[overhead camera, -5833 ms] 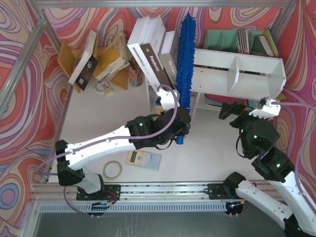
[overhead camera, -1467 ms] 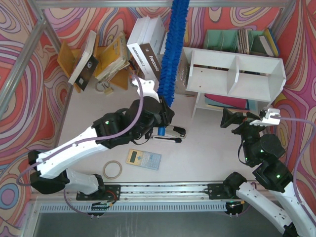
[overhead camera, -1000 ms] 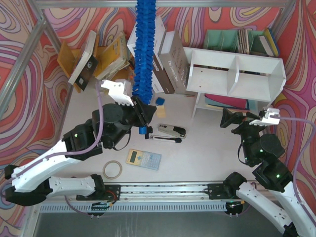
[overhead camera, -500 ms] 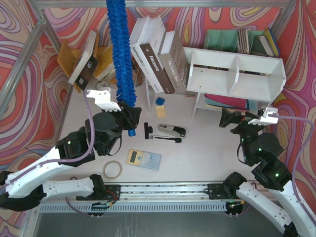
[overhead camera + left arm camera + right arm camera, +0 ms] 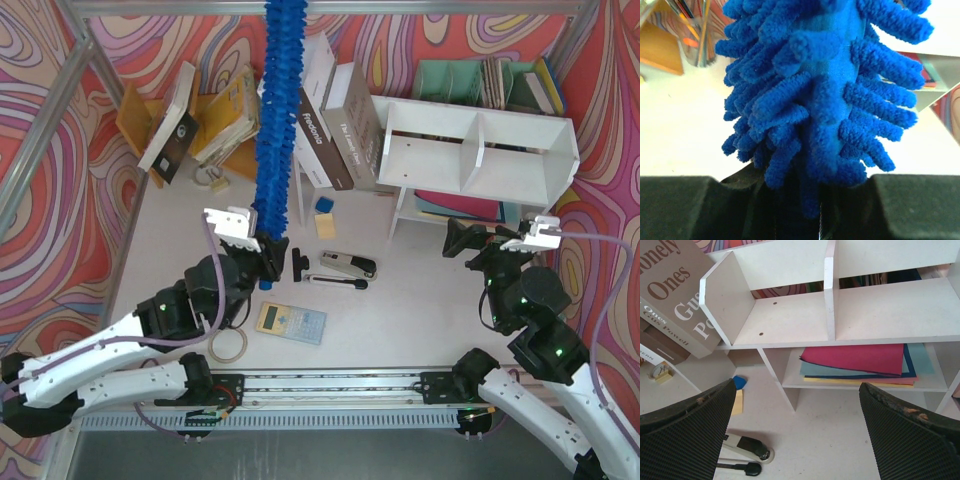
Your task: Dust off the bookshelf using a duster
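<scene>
The left gripper point(image 5: 268, 255) was clamped on the duster point(image 5: 278, 110), left of the bookshelf point(image 5: 478, 140); the right gripper point(image 5: 468, 240) stood wide open, empty.

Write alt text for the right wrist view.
The white bookshelf fills the view, its two upper compartments bare, a stack of red, teal and yellow sheets on the lower level. The open right gripper shows black fingers in the bottom corners; a brown book stands beside the shelf's left end, a stapler below.

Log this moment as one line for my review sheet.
left gripper: shut on duster, head up | right gripper: open, empty, facing bookshelf | duster: apart from bookshelf
</scene>
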Available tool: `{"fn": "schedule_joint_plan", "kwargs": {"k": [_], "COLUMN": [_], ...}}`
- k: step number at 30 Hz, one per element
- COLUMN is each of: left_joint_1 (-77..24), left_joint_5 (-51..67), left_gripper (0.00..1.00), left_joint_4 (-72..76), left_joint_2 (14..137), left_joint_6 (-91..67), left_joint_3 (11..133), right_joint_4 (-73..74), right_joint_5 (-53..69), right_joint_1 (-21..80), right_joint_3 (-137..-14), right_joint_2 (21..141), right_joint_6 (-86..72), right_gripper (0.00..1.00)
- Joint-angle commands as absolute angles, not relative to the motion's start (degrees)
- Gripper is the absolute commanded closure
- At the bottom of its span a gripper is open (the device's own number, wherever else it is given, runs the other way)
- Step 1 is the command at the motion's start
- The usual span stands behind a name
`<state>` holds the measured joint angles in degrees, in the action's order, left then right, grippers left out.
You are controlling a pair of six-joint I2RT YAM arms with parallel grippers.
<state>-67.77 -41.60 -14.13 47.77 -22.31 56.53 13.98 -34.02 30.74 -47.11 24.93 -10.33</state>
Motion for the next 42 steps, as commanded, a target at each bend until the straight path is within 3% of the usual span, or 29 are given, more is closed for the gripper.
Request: {"fn": "schedule_joint_plan", "kwargs": {"k": [1, 12, 14, 20, 42], "left_joint_1": [-67.58, -64.17, -61.35, -55.22, -55.27], "left_joint_5": [-42.85, -44.81, -40.62, -33.3, -28.44], "left_gripper": [1.0, 1.0, 1.0, 1.0, 1.0], "left_joint_4": [2.47, 29.9, 32.43, 31.87, 38.61], "left_joint_2": [43.51, 46.48, 46.85, 49.56, 53.52], "left_joint_6": [-5.8, 9.96, 10.19, 7.36, 10.58], "left_joint_3": [49.69, 31.99, 30.29, 26.82, 20.89], "right_joint_4": [12.3, 12.44, 12.54, 12.69, 12.39], "right_joint_5": [-34.54, -34.62, -34.69, -35.22, -35.6], "right_joint_1": [30.77, 30.82, 30.81, 30.76, 30.81], "right_joint_3": [-46.76, -46.75, -46.76, -46.88, -46.77], "right_joint_2": [25.48, 26.71, 26.92, 27.15, 28.52], "right_joint_6": [-10.35, -10.63, -10.64, -10.58, -10.5], "right_gripper": [0.01, 0.01, 0.01, 0.01, 0.01]}}
